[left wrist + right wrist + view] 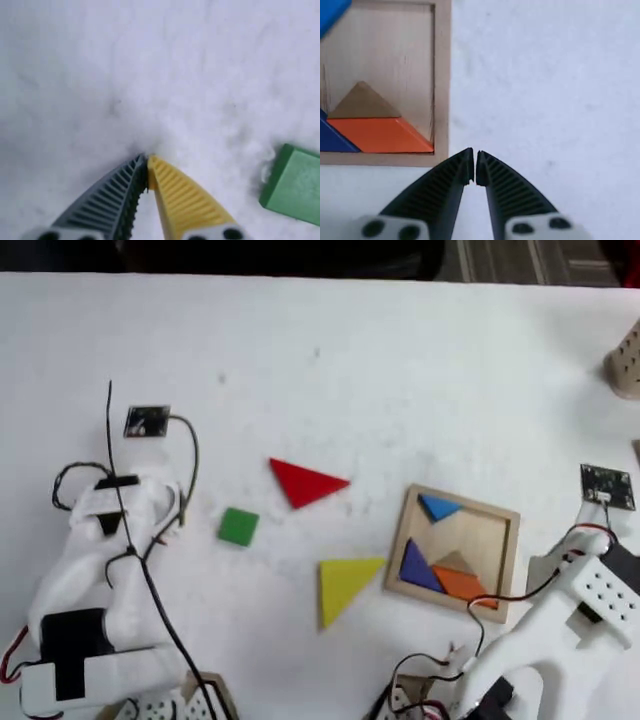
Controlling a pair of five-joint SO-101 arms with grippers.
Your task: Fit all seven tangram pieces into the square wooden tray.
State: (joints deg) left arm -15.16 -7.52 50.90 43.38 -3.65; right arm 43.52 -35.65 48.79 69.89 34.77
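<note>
On the white bench [420, 370] the tray [465, 503] holds four pieces [460, 583] — left pincer [147, 165] and right pincer [474, 165] both closed, empty.

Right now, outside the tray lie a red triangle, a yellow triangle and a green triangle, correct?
No. The green piece is a square, as the high view shows; the red triangle and yellow triangle do lie outside the tray.

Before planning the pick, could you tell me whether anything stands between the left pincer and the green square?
Nothing visible does; only bare table separates the shut left pincer from the green square.
</note>
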